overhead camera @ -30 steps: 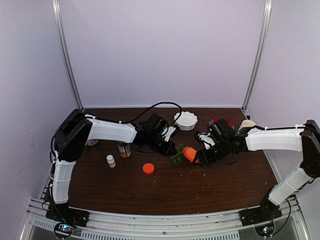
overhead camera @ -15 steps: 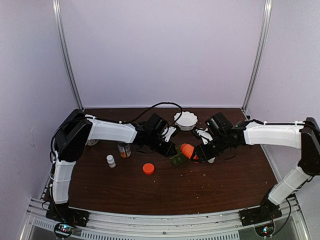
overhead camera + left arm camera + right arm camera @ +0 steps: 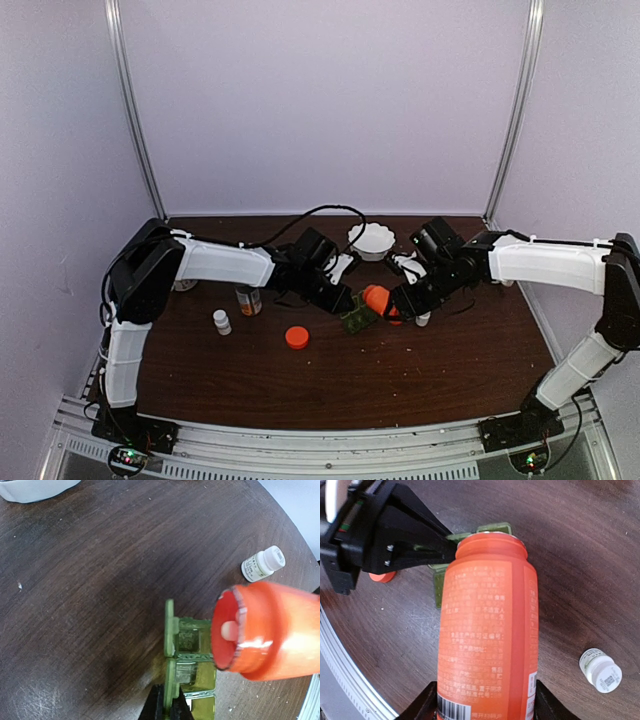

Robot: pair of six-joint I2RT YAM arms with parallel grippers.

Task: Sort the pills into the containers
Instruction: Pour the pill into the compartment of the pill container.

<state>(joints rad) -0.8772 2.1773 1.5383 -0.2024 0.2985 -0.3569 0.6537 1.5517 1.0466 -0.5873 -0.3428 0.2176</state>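
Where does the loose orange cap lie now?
In the top view, the orange cap lies on the table left of centre, between the small white bottle and the green pill box.

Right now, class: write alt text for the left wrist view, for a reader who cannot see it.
An open orange bottle, tilted over a green box, has one whitish pill just inside its mouth. The left gripper pinches the box's edge at the bottom; a small white bottle sits beyond on the dark table.
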